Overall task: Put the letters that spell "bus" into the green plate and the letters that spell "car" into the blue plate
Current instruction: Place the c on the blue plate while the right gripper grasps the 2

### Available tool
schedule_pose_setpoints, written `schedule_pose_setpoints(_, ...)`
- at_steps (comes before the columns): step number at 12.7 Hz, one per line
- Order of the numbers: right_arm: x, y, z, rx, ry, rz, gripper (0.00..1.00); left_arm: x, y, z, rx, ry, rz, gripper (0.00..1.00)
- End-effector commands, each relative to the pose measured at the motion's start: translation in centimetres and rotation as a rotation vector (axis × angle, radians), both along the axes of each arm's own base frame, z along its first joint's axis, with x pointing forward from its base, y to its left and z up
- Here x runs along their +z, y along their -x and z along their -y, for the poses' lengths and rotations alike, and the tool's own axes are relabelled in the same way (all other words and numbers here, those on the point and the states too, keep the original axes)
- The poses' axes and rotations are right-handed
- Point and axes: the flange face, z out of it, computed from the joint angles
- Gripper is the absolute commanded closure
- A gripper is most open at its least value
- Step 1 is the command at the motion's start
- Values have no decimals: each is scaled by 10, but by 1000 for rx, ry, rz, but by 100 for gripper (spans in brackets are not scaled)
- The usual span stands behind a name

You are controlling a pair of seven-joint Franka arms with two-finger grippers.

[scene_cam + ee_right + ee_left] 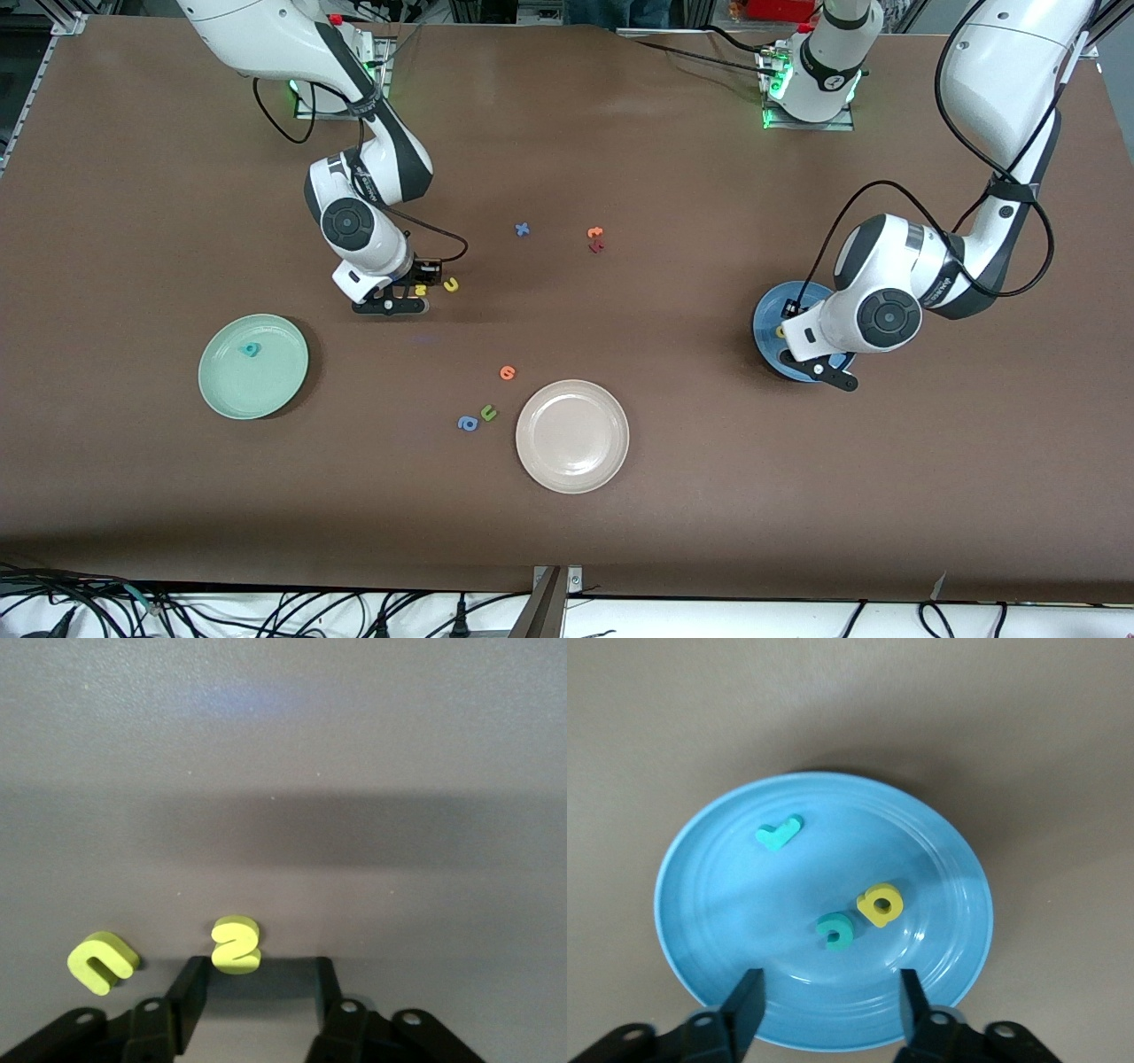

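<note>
In the front view the blue plate (767, 312) is mostly being hidden by the left arm, and only a yellow spot is being seen inside it. The left wrist view is showing what is being hidden there: the teal "r" (779, 832), the teal "c" (834, 931) and the yellow "a" (881, 904) are all lying in the blue plate (709, 895), the "c" and the "a" just beside each other. The left arm is being bent down from its base, with its wrist over the plate. The left claw (829, 1001) is being held above the plate rim with its fingers (747, 997) apart, and nothing is being held between them.

The right wrist view is showing the yellow "s" (236, 945) on the worktop (354, 771), just at the tips of the right claw (262, 981), whose fingers (190, 983) are apart and are not clamped on it. The yellow "u" (103, 962) is lying beside, outside the fingers. In the front view the right arm is being reached down steeply, and the right claw (406, 298) is low at the worktop (709, 496), near the yellow "u" (451, 285).

Only the front view is showing the green plate (221, 390), toward the right arm's end, with the teal "b" (252, 350) lying in it.
</note>
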Motion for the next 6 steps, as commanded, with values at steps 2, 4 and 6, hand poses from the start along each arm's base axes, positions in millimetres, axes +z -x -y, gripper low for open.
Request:
schedule_pose_setpoints(2,-1,0,-1,7,9,26,55,107,-15,16,34,57,16,0)
schedule_pose_setpoints(4,-1,0,-1,14,11,29,69,187,-24,25,30,63,54,0)
schedule_pose_setpoints(6,-1,0,-1,28,18,32,85,264,-32,2,72,64,90,0)
